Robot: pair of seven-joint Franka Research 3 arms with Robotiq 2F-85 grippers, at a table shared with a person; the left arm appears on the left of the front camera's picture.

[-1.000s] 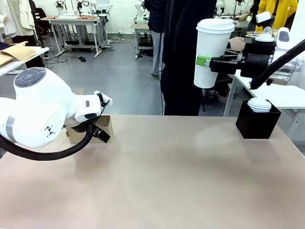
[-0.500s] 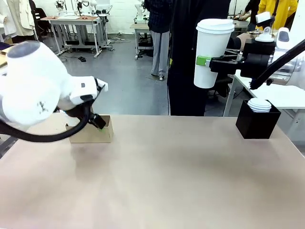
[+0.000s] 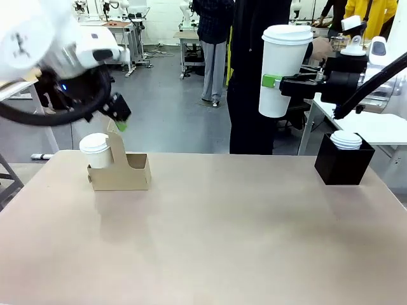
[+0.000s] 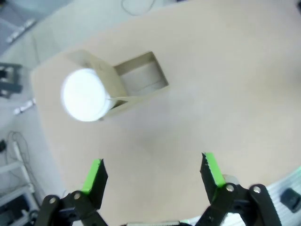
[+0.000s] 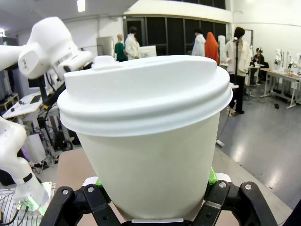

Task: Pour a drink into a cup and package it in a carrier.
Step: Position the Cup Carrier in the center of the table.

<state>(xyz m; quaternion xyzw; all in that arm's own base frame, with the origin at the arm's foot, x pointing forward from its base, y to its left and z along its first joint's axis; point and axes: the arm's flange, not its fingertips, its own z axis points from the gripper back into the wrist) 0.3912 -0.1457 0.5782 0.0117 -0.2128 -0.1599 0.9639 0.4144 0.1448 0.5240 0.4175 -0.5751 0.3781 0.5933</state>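
cup [image 3: 283, 67] — lidded, clamped in the right gripper [image 3: 275, 81], held high at the right side of the table [image 3: 222, 241], well apart from the carrier [image 3: 130, 175]. looks poured and capped, though contents hidden. left to do: cross over and seat in the empty slot beside the shorter lidded cup [image 3: 95, 149]. left gripper [image 4: 153, 172] spread wide above the carrier — nothing held.
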